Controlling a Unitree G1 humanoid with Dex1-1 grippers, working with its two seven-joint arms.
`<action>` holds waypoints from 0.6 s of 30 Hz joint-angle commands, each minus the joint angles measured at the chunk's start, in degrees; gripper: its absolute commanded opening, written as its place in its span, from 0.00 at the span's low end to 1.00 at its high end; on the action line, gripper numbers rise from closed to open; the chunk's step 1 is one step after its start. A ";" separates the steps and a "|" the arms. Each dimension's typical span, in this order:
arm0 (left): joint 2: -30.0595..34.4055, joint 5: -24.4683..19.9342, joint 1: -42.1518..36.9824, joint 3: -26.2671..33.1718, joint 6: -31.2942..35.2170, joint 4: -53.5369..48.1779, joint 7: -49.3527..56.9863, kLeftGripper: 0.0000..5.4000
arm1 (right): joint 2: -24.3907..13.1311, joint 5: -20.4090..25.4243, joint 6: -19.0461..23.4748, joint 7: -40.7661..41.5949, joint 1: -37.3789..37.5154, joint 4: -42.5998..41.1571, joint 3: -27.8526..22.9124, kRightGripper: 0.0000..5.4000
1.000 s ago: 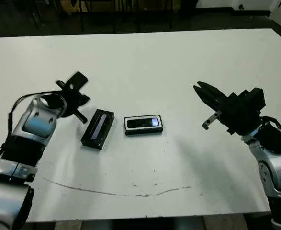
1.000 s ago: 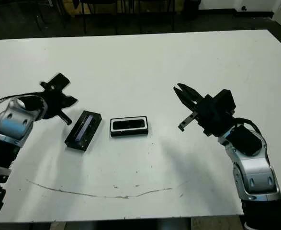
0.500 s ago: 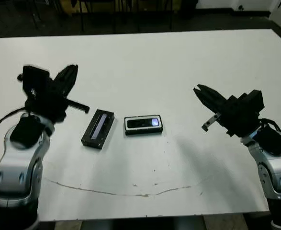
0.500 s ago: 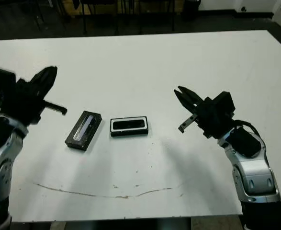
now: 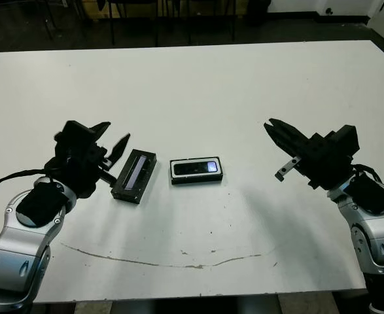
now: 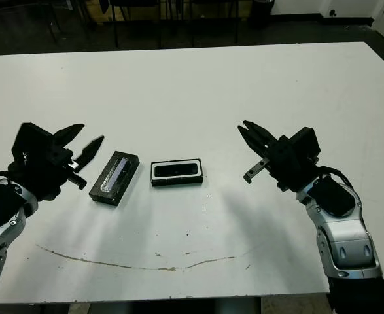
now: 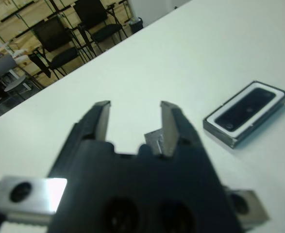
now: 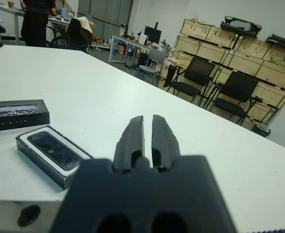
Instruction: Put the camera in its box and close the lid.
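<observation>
- Since a second ago our left gripper (image 5: 110, 145) has swung from a sideways pose to point at the flat black lid with a grey shiny stripe (image 5: 134, 176), left of centre; its two black fingers are spread, holding nothing.
- Our right gripper (image 5: 276, 129), at the right of the frame, has barely moved; its fingers are pressed almost together, empty.
- At centre sits the shallow black box with white lining (image 5: 197, 170), just right of the lid and apart from it.
- We see the slim black camera (image 5: 197, 167) already lying inside the box.
- We judge the lid light, stiff and slippery; gripping its long edges looks safest.
</observation>
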 commanded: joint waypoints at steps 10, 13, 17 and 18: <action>-1.15 -2.53 2.41 -1.36 1.39 3.38 -0.48 0.89 | -1.36 -0.65 2.69 0.20 1.24 -0.06 0.14 0.00; -2.83 -1.71 3.55 -2.17 0.66 3.53 1.73 0.99 | -1.20 -0.37 2.11 0.38 1.26 0.41 0.16 0.00; -5.88 -2.86 4.90 -2.05 0.98 4.03 3.35 1.00 | -0.89 0.08 1.76 0.65 1.09 1.03 0.13 0.00; -6.17 -2.54 5.26 -2.34 0.90 4.01 3.76 1.00 | -0.82 0.06 1.47 0.73 1.03 1.29 0.14 0.00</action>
